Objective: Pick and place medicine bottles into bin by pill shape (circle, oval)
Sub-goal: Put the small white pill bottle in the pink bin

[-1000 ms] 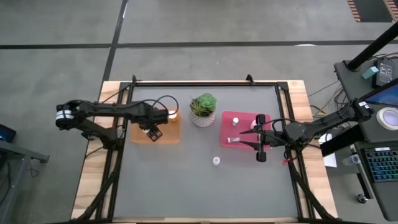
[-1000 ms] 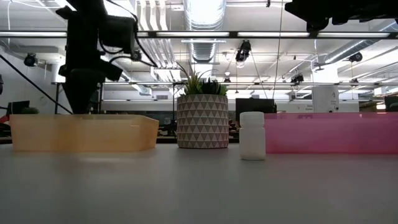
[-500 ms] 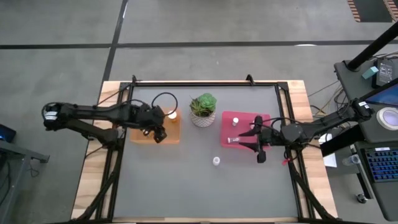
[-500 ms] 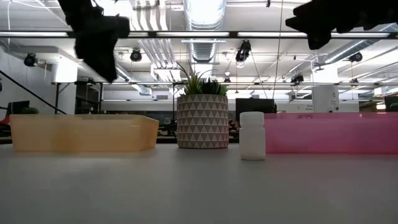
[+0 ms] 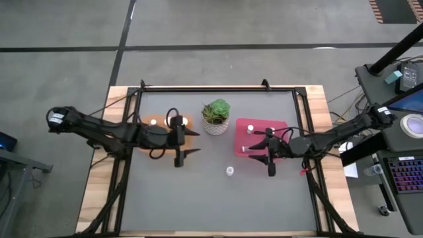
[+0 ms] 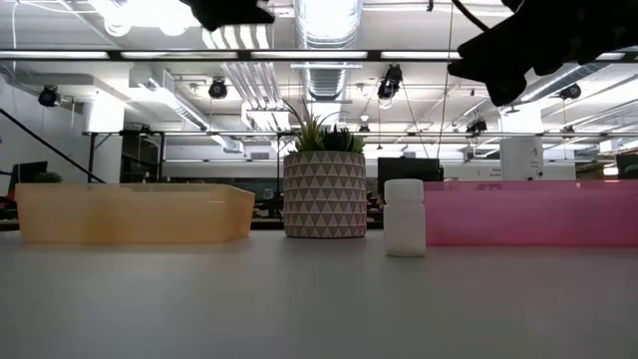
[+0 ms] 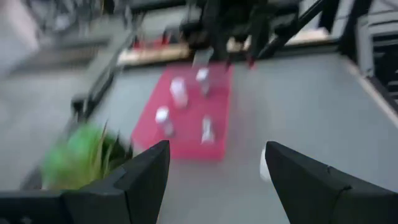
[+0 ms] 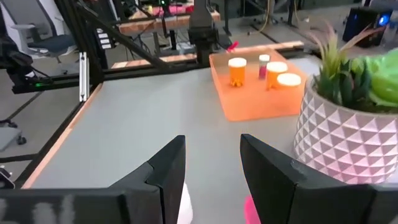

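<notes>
The orange bin (image 5: 162,141) at the table's left holds pale orange, white-capped medicine bottles (image 8: 236,70). The pink-red bin (image 5: 254,125) at the right holds several small white bottles (image 7: 163,119). One white bottle (image 5: 229,171) stands upright on its base on the grey table in front of the pink-red bin (image 6: 528,213). My left gripper (image 5: 185,156) hangs open in the air off the orange bin's near right corner, pointing toward the pink-red bin (image 7: 186,124). My right gripper (image 5: 264,158) hovers open over the pink-red bin's near part, holding nothing.
A green plant in a white patterned pot (image 5: 216,118) stands between the two bins. A black frame runs around the table top (image 5: 218,88). Bare grey table lies between the bins and the near edge.
My left gripper has risen out of the orange bin and swung toward the table's near right. It has tipped from pointing down to almost level and rolled. My right gripper has shifted a little left over the pink-red bin, sunk slightly and rolled. No bottle has moved.
</notes>
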